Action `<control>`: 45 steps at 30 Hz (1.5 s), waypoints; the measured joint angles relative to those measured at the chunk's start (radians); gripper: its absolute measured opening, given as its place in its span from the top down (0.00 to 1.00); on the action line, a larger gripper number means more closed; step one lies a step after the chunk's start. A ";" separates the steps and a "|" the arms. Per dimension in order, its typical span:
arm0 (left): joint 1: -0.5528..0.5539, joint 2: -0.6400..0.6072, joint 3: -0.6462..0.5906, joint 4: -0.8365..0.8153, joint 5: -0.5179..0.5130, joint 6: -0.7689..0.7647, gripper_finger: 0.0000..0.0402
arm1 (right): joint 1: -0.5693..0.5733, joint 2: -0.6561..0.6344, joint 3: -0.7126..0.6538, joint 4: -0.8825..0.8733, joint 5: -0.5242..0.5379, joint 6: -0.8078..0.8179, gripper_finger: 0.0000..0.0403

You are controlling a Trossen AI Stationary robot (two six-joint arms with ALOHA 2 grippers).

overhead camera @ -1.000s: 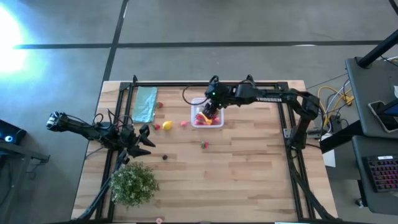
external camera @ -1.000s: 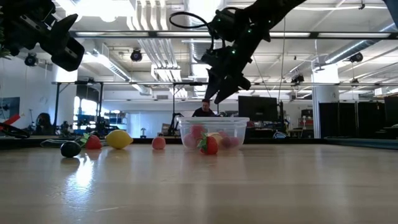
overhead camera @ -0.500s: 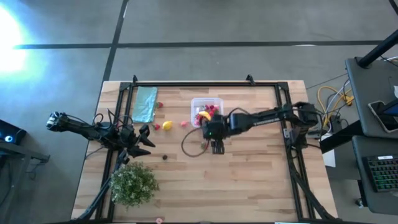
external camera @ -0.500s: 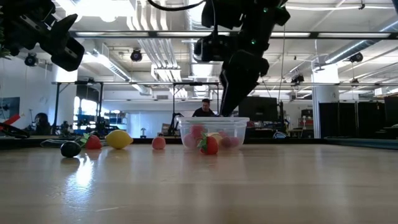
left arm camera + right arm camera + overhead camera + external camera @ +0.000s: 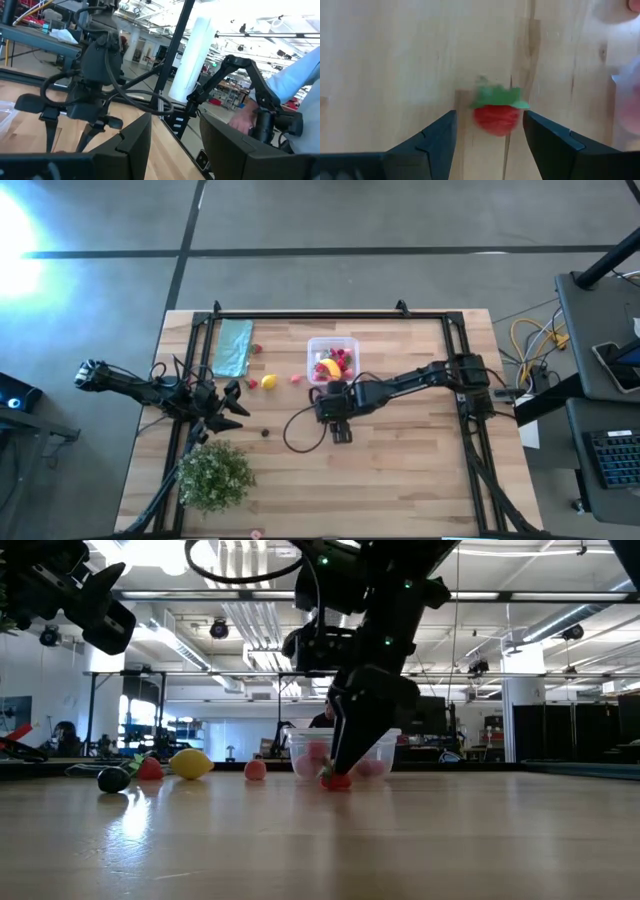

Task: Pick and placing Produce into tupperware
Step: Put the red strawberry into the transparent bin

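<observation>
The right gripper [image 5: 489,131] is down at the table just in front of the tupperware [image 5: 333,343], its two dark fingers [image 5: 432,135] spread apart with a red strawberry [image 5: 496,114] between them; neither finger touches the berry in the wrist view. In the low view the right gripper [image 5: 340,762] reaches to the tabletop, its tips at the strawberry [image 5: 336,781], which lies on the wood. From above, the right arm runs from the table's right edge across to the middle, and the gripper [image 5: 338,418] covers the berry there.

The tupperware sits behind the gripper, holding a yellow banana [image 5: 329,366] and several red and pink pieces [image 5: 342,358]. To its left on the bare wood lie a pink piece [image 5: 296,379], a yellow lemon [image 5: 268,382] and a small red piece [image 5: 252,383]. A dark piece [image 5: 265,432] lies apart, nearer the front. A further red bit [image 5: 256,349] rests beside the teal cloth [image 5: 233,347].

The left gripper [image 5: 232,406] hangs at the table's left side, above the green bush [image 5: 214,474]; its fingers [image 5: 136,137] look spread, though the angle is poor. A person's hand [image 5: 243,120] shows beyond the table.
</observation>
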 joint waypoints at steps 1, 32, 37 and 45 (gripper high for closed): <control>0.000 0.000 0.000 0.000 0.000 0.000 0.61 | 0.000 0.009 0.004 0.004 0.000 0.002 0.46; 0.000 0.000 0.000 0.000 0.004 0.000 0.61 | -0.016 -0.045 0.116 -0.070 0.116 0.141 0.68; 0.000 0.000 0.000 0.000 0.003 0.000 0.61 | -0.072 -0.147 0.164 -0.068 0.296 0.103 0.65; 0.000 0.000 0.000 0.000 0.000 0.000 0.61 | -0.299 -0.196 0.174 -0.176 0.166 0.269 0.63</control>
